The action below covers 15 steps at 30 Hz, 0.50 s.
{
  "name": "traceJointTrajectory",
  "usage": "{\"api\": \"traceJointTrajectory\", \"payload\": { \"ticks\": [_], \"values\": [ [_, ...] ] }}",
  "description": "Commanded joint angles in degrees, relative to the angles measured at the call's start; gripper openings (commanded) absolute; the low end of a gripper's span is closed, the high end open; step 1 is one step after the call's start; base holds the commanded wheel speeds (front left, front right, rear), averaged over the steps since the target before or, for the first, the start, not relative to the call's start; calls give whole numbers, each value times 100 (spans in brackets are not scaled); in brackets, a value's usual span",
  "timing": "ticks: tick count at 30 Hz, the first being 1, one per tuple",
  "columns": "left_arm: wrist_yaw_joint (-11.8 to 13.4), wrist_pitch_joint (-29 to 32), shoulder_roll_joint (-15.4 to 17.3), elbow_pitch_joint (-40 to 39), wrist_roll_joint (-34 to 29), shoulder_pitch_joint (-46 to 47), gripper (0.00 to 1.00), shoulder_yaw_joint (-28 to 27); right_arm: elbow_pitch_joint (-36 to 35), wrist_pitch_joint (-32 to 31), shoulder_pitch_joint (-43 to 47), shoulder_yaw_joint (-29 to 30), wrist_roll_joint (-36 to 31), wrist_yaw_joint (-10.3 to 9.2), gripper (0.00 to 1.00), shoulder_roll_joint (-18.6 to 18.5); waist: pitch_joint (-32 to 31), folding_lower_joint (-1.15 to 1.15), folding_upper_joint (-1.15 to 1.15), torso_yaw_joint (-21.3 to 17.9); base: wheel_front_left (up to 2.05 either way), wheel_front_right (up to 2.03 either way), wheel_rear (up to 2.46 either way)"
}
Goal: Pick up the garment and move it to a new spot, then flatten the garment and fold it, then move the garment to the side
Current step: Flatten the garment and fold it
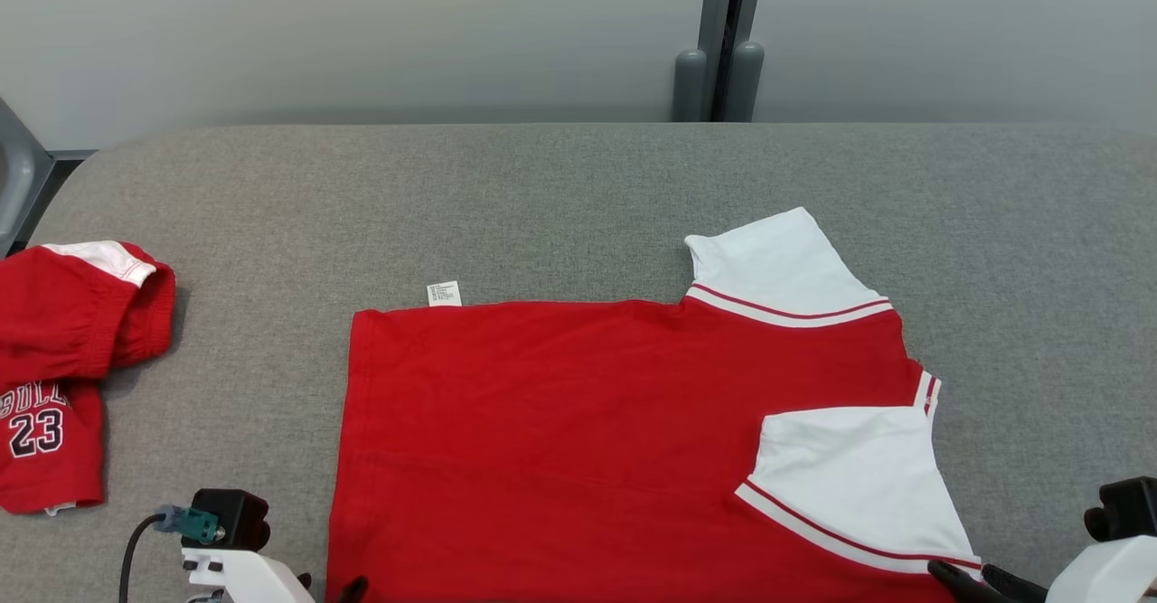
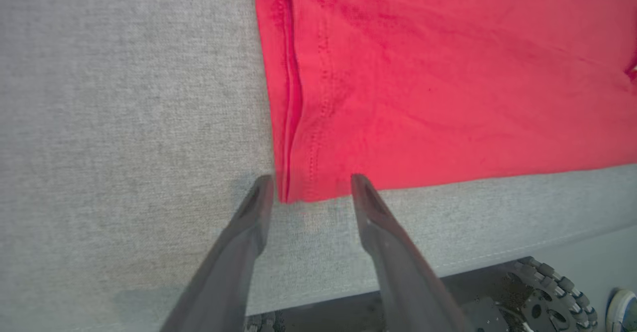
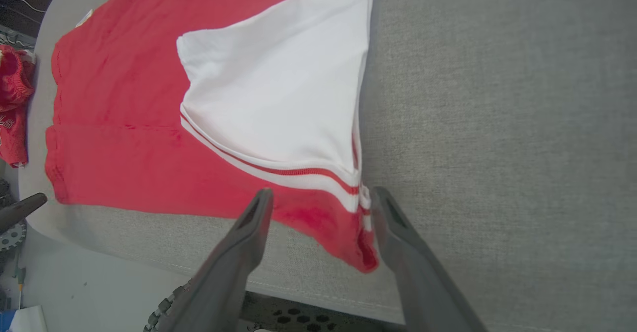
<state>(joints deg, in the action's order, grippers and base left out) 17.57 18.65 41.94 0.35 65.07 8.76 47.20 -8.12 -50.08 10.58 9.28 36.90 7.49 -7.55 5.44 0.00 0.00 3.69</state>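
left gripper (image 2: 311, 191): jaws parted about halfway, nothing clamped. The tips straddle the near hem corner of the garment (image 1: 560, 422). One tip is on bare cloth-covered surface (image 1: 542, 205) just outside the hem, the other at the shirt's front edge.

right gripper (image 3: 322, 196): jaws wide apart, nothing held. The garment's near shoulder-end corner sits between the fingers and is slightly curled. The striped cuff of the near sleeve (image 1: 859, 476) is just ahead of the tips.

garment: red tee with white sleeves, lying flat along the surface's front edge, centre to right. Hem faces the left side. Near sleeve is folded in over the red body. Far sleeve (image 1: 777, 268) sticks out toward the back edge. White care label (image 1: 444, 294) pokes out at the far hem corner.

red shorts (image 1: 63, 368) with "23" print are bunched at the surface's left edge, well apart from the tee.

wheel (image 2: 552, 292) of the base is visible below the front edge.
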Motion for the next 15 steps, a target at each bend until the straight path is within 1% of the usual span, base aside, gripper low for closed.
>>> {"api": "traceJointTrajectory", "payload": {
  "ticks": [1, 9, 15],
  "values": [
    [18, 16, 11, 12, -17, 57, 100, -3, -28, -27, -3, 51, -44, 3, 100, -18, -14, 0, 0, 1, 0, 0, 0],
    [44, -38, 63, -10, -56, 118, 100, -52, -185, -38, -25, 98, -84, 3, 100, -74, -49, 0, 0, -19, 0, 0, 0],
    [17, -310, 113, -18, -249, 287, 100, -175, -396, 84, -133, 135, -93, 3, 100, -181, 2, 0, 0, -11, 0, 0, 0]
  ]
}}
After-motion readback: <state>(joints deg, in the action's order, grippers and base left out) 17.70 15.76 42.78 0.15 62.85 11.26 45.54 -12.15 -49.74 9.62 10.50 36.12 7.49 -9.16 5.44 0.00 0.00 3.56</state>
